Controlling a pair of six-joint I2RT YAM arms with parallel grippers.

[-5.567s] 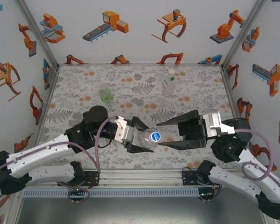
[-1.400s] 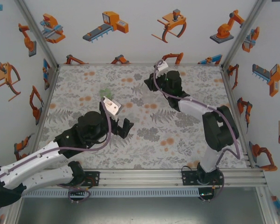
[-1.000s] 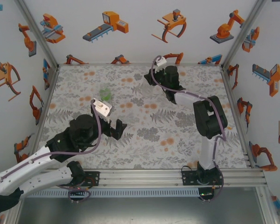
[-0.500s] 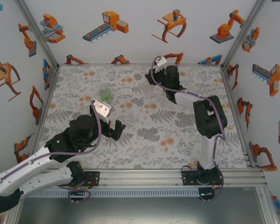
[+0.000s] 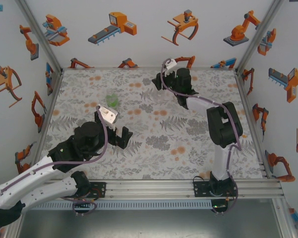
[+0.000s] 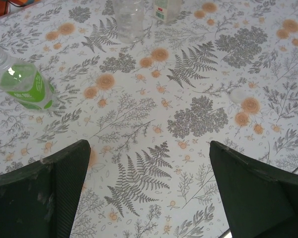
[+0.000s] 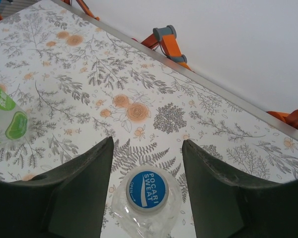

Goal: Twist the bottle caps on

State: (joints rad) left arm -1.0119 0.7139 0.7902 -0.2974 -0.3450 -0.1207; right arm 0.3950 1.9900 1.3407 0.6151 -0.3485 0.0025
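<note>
A clear bottle (image 7: 148, 218) stands upright under my right gripper (image 7: 147, 144), far back on the table. It wears a white-rimmed cap (image 7: 146, 191) with a blue printed top. The jaws are open, one finger (image 7: 84, 183) on each side, clear of the cap. From above, the right gripper (image 5: 161, 83) is at the back centre. My left gripper (image 6: 149, 183) hangs open and empty over the table's middle-left (image 5: 120, 135). The green-tinted bottle (image 5: 112, 100) (image 6: 25, 82) (image 7: 7, 121) stands beyond it. A loose white cap (image 6: 237, 95) lies on the table. Farther off stand the clear bottle (image 6: 130, 20) and a labelled bottle (image 6: 166, 7).
The floral tabletop (image 5: 154, 144) is ringed by white walls with orange robot pictures. The back wall's edge (image 7: 228, 94) runs close behind the capped bottle. A metal rail (image 5: 154, 188) borders the near edge by the arm bases.
The right gripper carried the capped bottle from the middle to the back of the table and now has its jaws part open. The left arm drew back to the left, then stayed still.
</note>
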